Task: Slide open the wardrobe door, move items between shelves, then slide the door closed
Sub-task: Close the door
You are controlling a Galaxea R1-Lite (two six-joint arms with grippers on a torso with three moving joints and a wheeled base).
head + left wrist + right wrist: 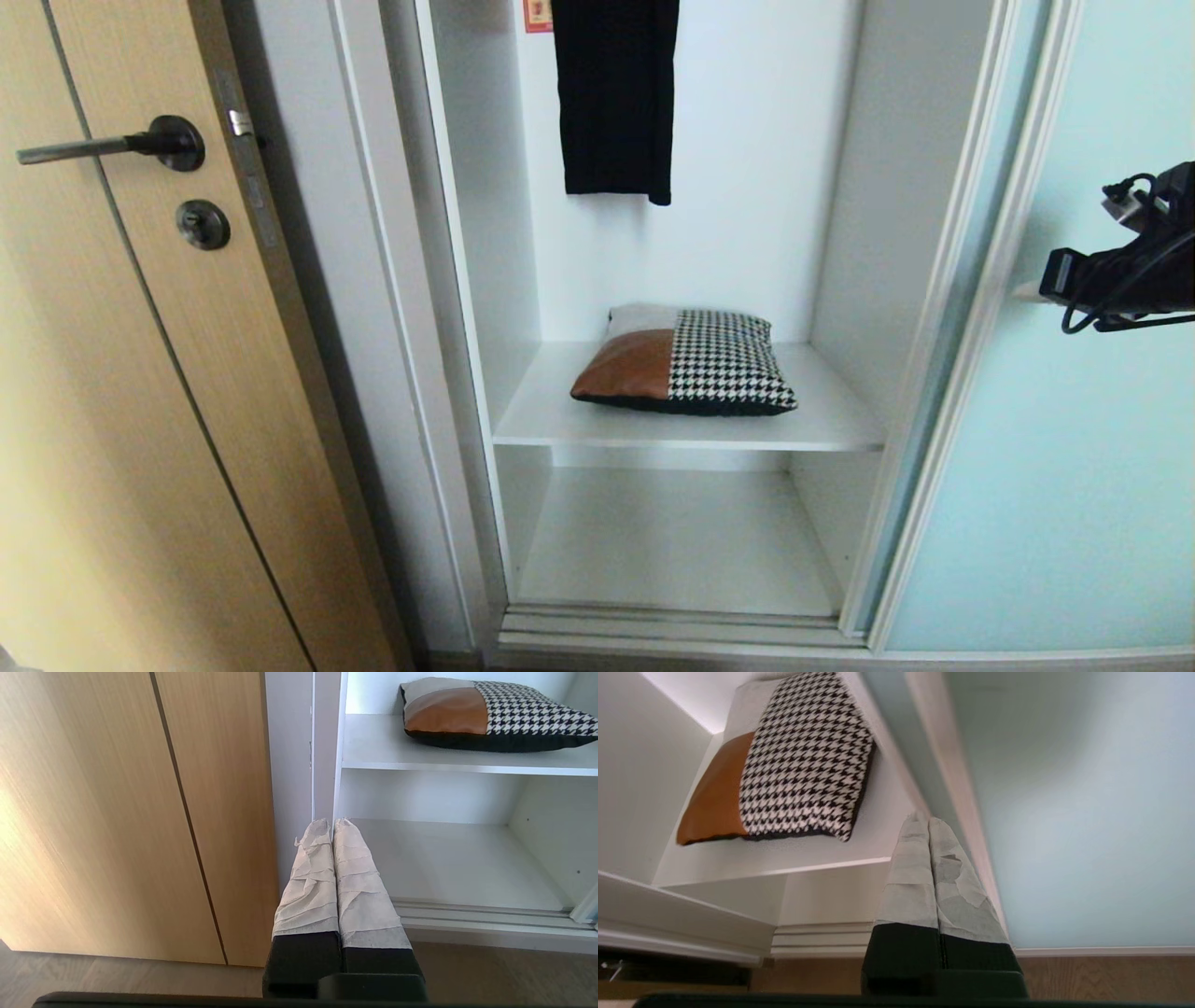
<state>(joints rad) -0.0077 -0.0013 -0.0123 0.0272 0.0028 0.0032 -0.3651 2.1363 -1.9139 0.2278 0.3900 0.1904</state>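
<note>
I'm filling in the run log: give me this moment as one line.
door: sliding wardrobe door open | item: patchwork cushion on upper shelf | lower shelf bare | right tool shut, by door frame | left tool shut, parked

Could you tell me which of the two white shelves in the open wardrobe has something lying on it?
The upper shelf: the houndstooth and rust-brown bundle lies on it, while the lower shelf beneath it is bare.

the right arm (pixel 1125 257) is cut off by the head view's right edge, its fingers in sight there. the black garment (pixel 616 93) and red sticker (pixel 538 15) run past the top edge. the sliding door (pixel 1074 420) is cropped too.
</note>
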